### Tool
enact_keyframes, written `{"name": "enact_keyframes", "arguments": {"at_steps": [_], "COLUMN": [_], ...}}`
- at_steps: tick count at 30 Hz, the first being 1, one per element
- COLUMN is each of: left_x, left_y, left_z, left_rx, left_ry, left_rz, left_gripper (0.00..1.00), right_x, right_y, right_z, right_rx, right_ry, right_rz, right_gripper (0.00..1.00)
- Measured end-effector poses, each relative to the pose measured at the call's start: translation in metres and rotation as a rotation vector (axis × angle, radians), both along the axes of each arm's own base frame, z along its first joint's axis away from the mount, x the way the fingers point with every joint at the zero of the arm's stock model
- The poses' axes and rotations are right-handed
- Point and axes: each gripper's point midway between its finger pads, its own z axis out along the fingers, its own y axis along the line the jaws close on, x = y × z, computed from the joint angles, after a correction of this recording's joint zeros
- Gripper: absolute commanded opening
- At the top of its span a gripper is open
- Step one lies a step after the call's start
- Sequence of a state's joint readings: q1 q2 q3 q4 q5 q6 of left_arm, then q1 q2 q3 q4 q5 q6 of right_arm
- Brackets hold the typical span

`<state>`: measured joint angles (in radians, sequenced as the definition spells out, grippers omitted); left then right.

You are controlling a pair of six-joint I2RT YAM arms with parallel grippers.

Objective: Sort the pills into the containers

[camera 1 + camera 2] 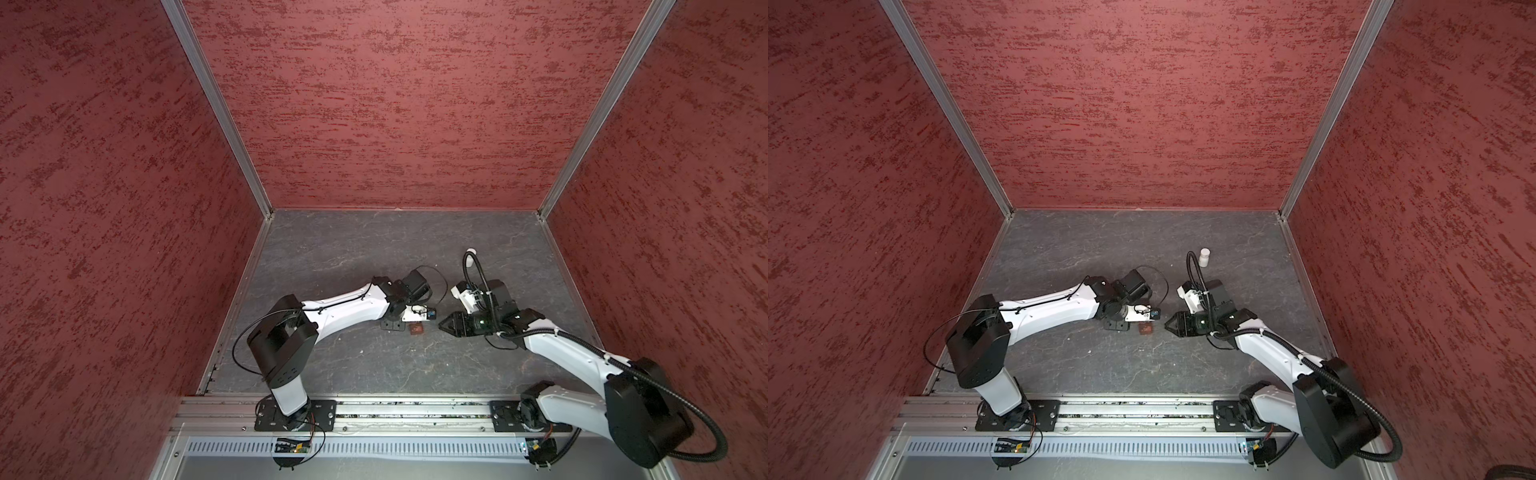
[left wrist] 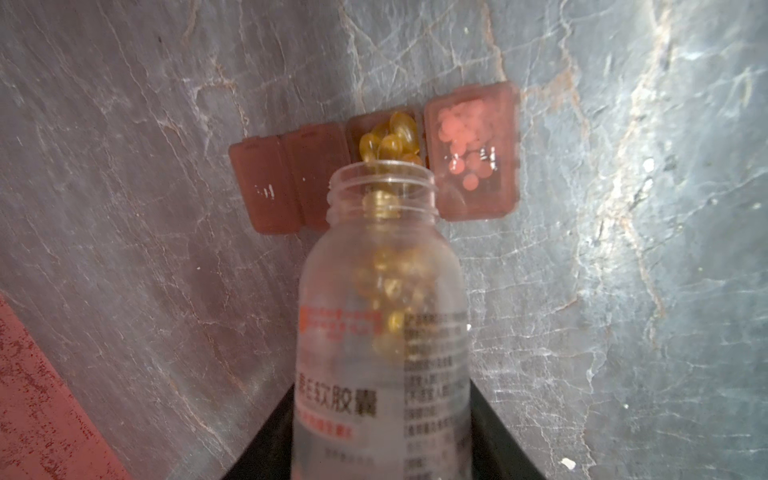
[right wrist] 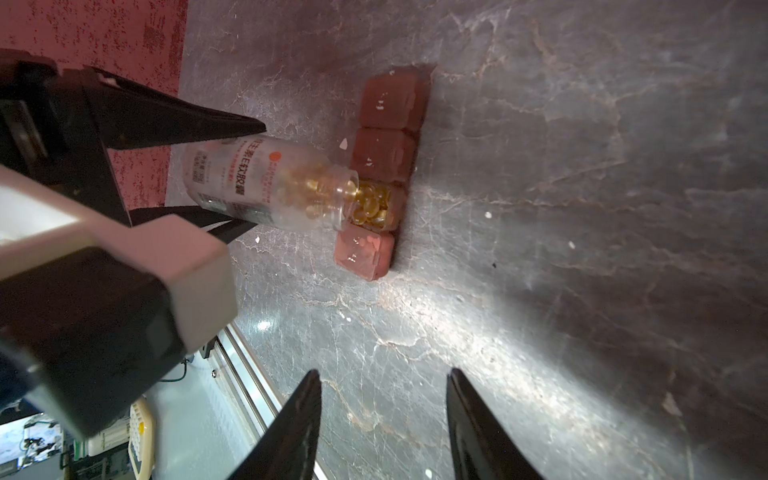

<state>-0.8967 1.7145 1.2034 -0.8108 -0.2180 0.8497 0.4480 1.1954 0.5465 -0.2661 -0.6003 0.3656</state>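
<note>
Top views: table is a grey veined slab. Only one brown end of the strip shows mid-table, poking out from under the left arm; the rest is hidden. Right gripper, matte black with tapered fingers, points at that end, near but not touching. One white bottle, a plain cylinder, stands upright well behind the right gripper. Left wrist view: left gripper is clamped on one clear plastic bottle with a threaded neck, no cap and a printed label. Strip lies just past the bottle mouth, ahead of the fingers. It's four square translucent brown cells in a row. Two are lidded with white marks, one is open and holds glossy oval yellow softgels. The end cell is lidded, with flat round pink pills showing through. Pills are too blurred to count. Right wrist view: same four cells; bottle is tilted with its mouth over the open cell and more softgels inside. Right jaws are spread with nothing between them, strip well ahead of the tips.
</note>
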Motion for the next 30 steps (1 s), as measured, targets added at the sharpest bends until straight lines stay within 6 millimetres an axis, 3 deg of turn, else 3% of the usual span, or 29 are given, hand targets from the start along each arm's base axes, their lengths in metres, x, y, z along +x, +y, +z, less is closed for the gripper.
{"name": "enact_keyframes", "arguments": {"at_steps": [30], "left_x": [-0.0032], "left_y": [0.0055], "left_z": [-0.0051], "left_rx": [-0.081], "left_ry": [-0.012], "left_rz": [0.039], "left_gripper": [0.0], "right_x": [-0.0017], "right_y": [-0.0009], "right_z": [-0.0056], "right_rx": [-0.012], "right_ry": [0.022], "right_rz": [0.0], "right_gripper": [0.5]}}
